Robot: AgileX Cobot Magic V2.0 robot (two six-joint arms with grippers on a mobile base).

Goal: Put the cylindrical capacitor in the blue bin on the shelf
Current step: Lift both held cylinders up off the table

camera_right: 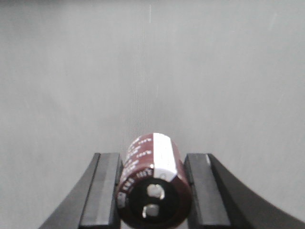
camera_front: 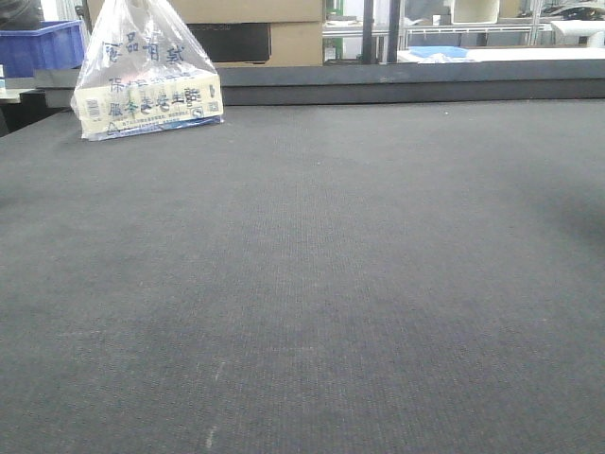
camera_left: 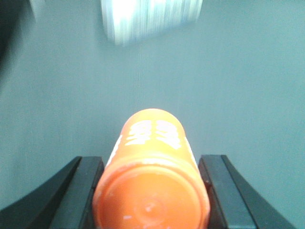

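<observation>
Nearest, in the right wrist view, the right gripper (camera_right: 152, 161) has its jaws clamped on the cylindrical capacitor (camera_right: 153, 188). The capacitor is a dark brown can with a white stripe and two terminals on the end facing the camera, and it sits at 6 o'clock. Only grey mat (camera_right: 152, 71) shows past it. The left gripper (camera_left: 151, 160) is closed the same way on an orange cylinder (camera_left: 151, 176) with white print, also at 6 o'clock. A bright striped blur (camera_left: 150, 19) at 12 o'clock is too smeared to name.

In the front view neither arm shows. A plastic bag of boxes (camera_front: 146, 80) stands on the mat at 10 o'clock. Behind it, at the far left edge, is a blue bin (camera_front: 38, 45). Pale metal framing at 1 o'clock may be the shelf (camera_front: 473, 28), though I cannot be sure.

The pick-up looks done. The carry to the shelf and the release into the bin appear still to come, since no bin lies near either gripper.
</observation>
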